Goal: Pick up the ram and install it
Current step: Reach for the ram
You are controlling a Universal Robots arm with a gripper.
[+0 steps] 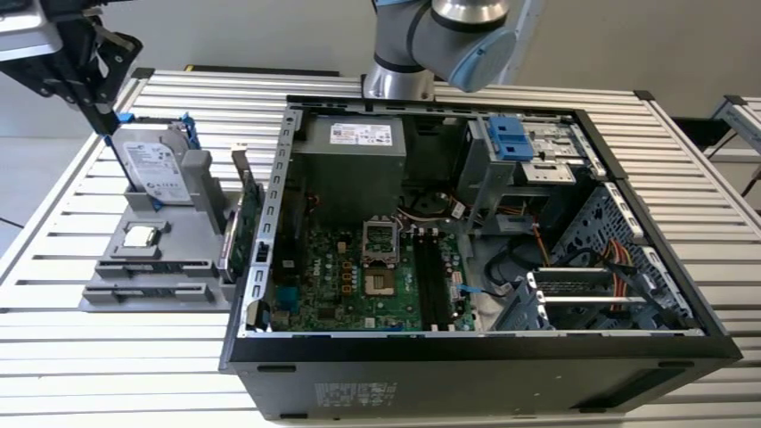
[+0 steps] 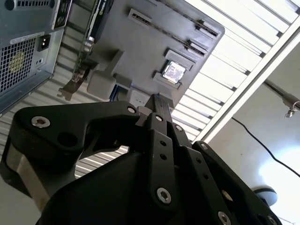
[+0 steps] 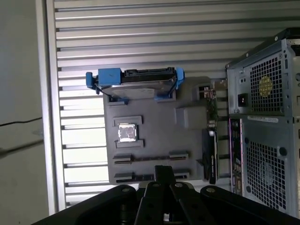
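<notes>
Ram (image 1: 102, 109) in tray holders, claw (image 1: 93, 87) fingers closed and empty, hanging above tray (image 1: 95, 294) near hard drive (image 1: 160, 165), well apart from computer case (image 1: 476, 374). Likely light, stiff, thin, fragile at chips and contact edge. Best hold: flat faces near middle, clear of contacts.

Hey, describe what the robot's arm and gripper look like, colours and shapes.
The arm is a silver-grey metal tube with rounded joints and a light-blue cap on one joint. The gripper is matte black, built of angular hinged links dotted with silver screws, on a grey metal base.
</notes>
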